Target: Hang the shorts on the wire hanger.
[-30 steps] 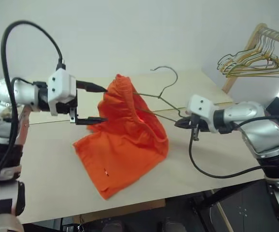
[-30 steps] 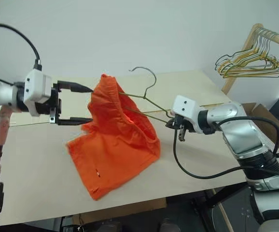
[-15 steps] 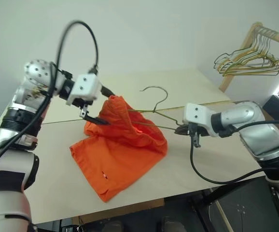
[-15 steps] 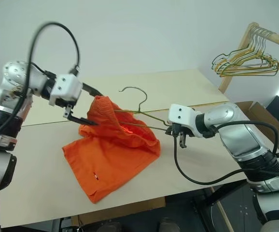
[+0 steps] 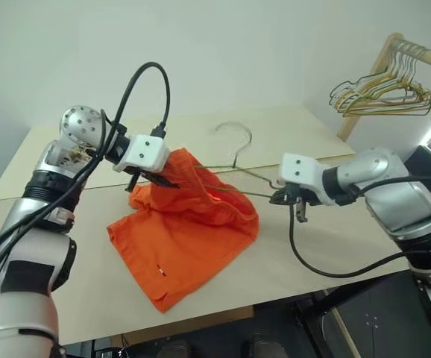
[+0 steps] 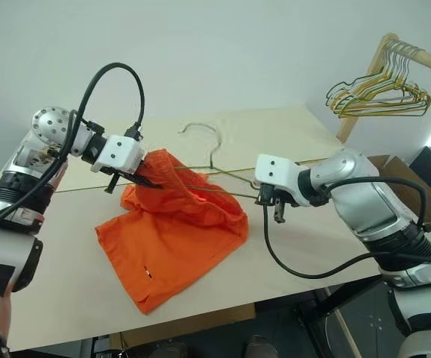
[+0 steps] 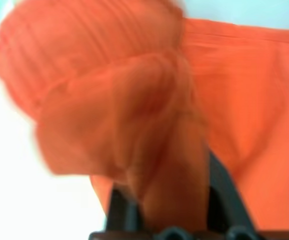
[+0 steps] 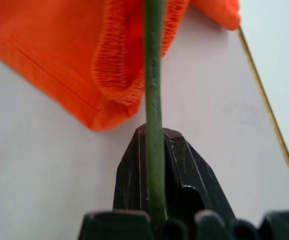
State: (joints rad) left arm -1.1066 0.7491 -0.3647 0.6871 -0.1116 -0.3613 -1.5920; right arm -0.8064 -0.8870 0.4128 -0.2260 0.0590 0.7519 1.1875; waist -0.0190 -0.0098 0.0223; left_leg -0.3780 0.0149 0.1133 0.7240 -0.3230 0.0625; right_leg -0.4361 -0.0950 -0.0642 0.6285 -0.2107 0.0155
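The pale wooden tabletop (image 5: 335, 253) carries most of the shorts (image 5: 189, 239), which spread orange across its middle with one end bunched and lifted toward the left arm. In the far right corner a wooden rack (image 5: 372, 82) holds a cluster of spare hangers (image 5: 383, 93), untouched. The wire hanger (image 5: 234, 160) lies nearly level above the cloth, its hook pointing away from the robot and one arm threaded into the waistband. The right tool (image 5: 284, 197) is clenched on the hanger's corner, as a second ago. The left tool (image 5: 162, 179) was spread wide beside the raised waistband a second ago; it has since dropped, swung in and clamped onto the gathered fabric, and the wrist view shows orange cloth pinched between its fingers (image 7: 219, 190). With both ends gripped, the robot is probably ready to draw the waistband further along the wire.
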